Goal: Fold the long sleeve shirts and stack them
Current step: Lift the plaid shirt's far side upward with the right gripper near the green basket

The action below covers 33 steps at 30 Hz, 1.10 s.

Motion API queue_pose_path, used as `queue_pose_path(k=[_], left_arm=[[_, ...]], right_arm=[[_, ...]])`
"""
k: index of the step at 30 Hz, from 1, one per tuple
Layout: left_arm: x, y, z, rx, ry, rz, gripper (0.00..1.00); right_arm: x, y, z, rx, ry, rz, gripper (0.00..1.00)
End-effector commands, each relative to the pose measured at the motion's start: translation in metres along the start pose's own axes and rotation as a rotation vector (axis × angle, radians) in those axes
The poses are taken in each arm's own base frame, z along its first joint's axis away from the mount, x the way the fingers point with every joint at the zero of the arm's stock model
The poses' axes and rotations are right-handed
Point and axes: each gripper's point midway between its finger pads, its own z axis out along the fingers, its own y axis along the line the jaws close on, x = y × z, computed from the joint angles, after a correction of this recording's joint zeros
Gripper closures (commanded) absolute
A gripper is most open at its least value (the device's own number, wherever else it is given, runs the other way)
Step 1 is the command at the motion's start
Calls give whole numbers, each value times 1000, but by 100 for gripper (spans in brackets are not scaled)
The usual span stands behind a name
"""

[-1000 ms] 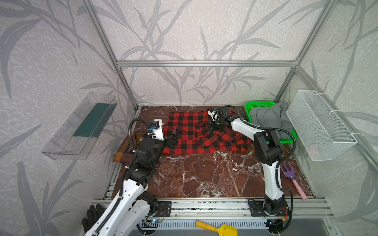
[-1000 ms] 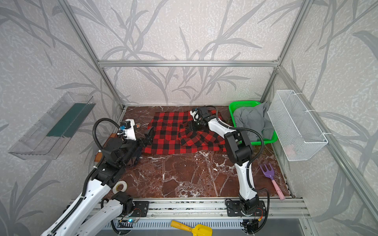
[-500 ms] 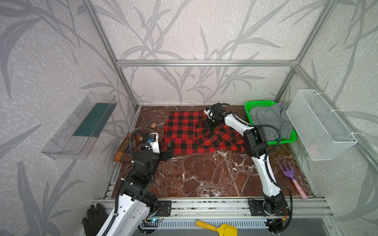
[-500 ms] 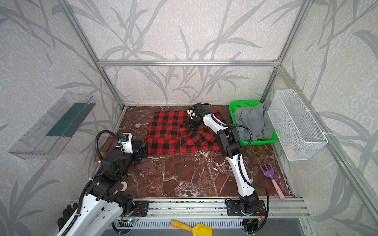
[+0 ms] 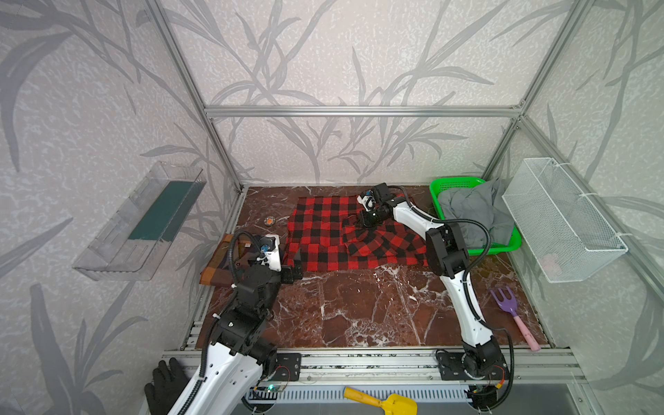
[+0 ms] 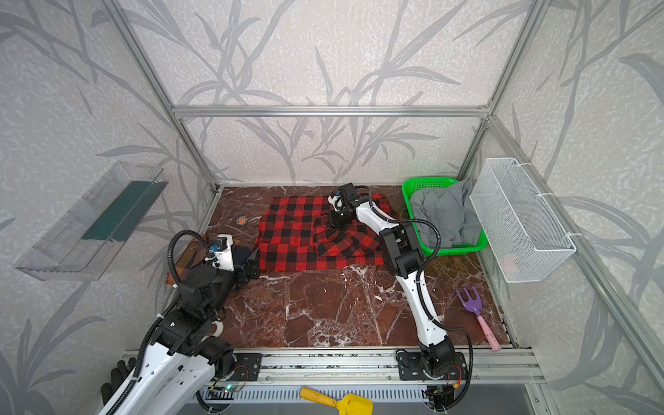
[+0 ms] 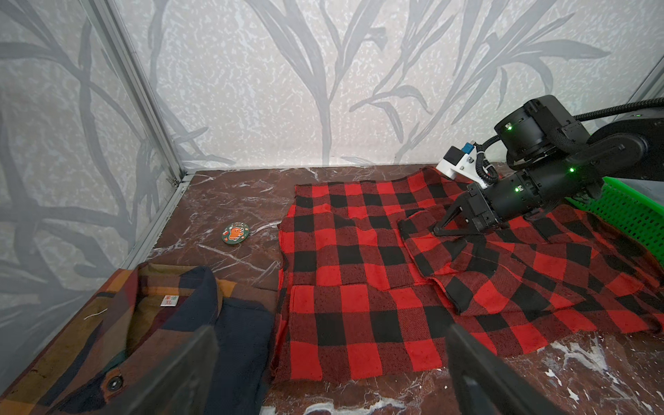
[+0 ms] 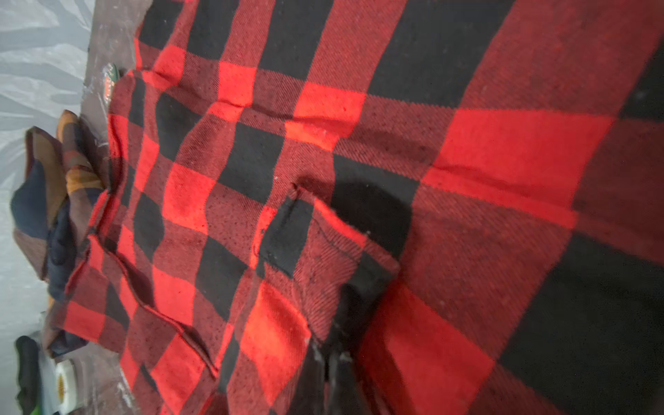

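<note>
**Red and black on brown marble**

The check shirt [image 5: 323, 233] is big red-and-black squares. The plaid shirt [image 7: 143, 323] mixes brown, orange and navy. The floor [image 5: 359, 309] is red-brown marble, white-veined. The basket [image 5: 454, 184] is green, the cloth [image 5: 474, 212] grey. The rake [image 5: 505, 305] is purple, pink-handled; the scoop [image 5: 390, 401] yellow; the walls [image 5: 359, 54] pale grey with darker leaves.

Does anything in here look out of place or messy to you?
A few things. A small round badge lies loose on the marble tabletop, apart from the red-and-black shirt. A purple toy rake lies near the right edge, unrelated to shirts. Gray cloth is heaped over the rim of the green basket.
</note>
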Motion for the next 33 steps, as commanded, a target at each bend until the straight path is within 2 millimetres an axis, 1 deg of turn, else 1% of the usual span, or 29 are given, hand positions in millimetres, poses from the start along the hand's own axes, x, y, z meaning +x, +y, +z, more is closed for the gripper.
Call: queue_pose_path(k=[1, 4, 6, 12, 17, 22, 25, 27, 31, 33], left_arm=[[1, 2, 0, -13, -9, 7, 1], [1, 2, -1, -14, -10, 9, 1], [1, 2, -1, -12, -13, 10, 1], [-1, 1, -3, -8, -20, 12, 1], [-2, 0, -4, -3, -27, 11, 1], [-2, -1, -4, 2, -28, 14, 1], [-2, -2, -4, 6, -29, 14, 1], [-2, -2, -5, 6, -31, 14, 1], [-3, -2, -5, 8, -34, 13, 1], [-2, -3, -5, 13, -33, 15, 1]], right_arm=[[-9, 20, -16, -36, -35, -10, 100], [-24, 30, -42, -20, -119, -16, 100], [-38, 37, -65, 0, -194, -29, 100], [-77, 44, -135, 91, -415, -59, 100], [-106, 38, -185, 138, -537, -52, 100], [-131, 33, -230, 159, -638, -35, 100], [-141, 40, -247, 171, -673, -52, 100], [-144, 42, -255, 202, -691, -62, 100], [-147, 23, -276, 365, -750, -25, 100], [-150, 23, -287, 398, -781, -43, 100]])
